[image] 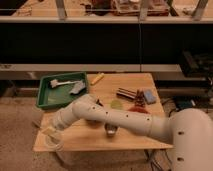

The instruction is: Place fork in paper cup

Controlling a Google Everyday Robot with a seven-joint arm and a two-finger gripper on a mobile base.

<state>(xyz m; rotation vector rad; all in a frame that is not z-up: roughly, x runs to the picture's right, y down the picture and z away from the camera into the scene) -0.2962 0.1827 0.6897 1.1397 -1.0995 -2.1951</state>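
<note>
The paper cup (52, 143) is a short white cup at the front left corner of the wooden table (130, 136). My gripper (50, 132) hangs just above the cup at the end of the white arm (115, 120), which reaches across the table from the lower right. The fork is at the gripper's fingers, its pale handle going into the cup.
A green tray (46, 100) at the back left holds a white brush-like tool (65, 82). A steel cup (111, 131) and a light-green cup (116, 105) stand mid-table by the arm. A yellow object (96, 78), brown pieces (127, 93) and a blue-grey block (149, 96) lie further back and right.
</note>
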